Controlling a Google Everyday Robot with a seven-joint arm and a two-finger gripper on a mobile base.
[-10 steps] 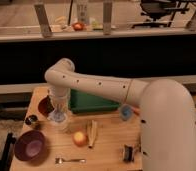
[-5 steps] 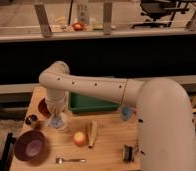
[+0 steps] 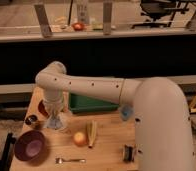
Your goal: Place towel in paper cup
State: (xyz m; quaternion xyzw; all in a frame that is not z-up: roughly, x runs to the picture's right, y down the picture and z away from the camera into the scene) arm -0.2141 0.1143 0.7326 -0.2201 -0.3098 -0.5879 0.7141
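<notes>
My gripper [image 3: 55,114] hangs straight down from the white arm at the left side of the wooden table [image 3: 108,142]. Right under it stands a pale paper cup [image 3: 61,125]. A bluish-white bit of towel [image 3: 54,121] shows at the gripper's tip, at the cup's mouth. I cannot tell whether the towel is inside the cup or still held. The arm reaches in from the right foreground and hides much of the table's right side.
A purple bowl [image 3: 31,145] sits at the front left and a fork [image 3: 70,160] lies near the front edge. An orange fruit [image 3: 79,138] and a banana [image 3: 92,133] lie by the cup. A green bin [image 3: 91,103] stands behind, with a small dark can [image 3: 31,120] and a red object [image 3: 42,107] to the left.
The arm's elbow and the gripper have shifted slightly left over the cup since a second ago. They have hardly moved in the last half second.
</notes>
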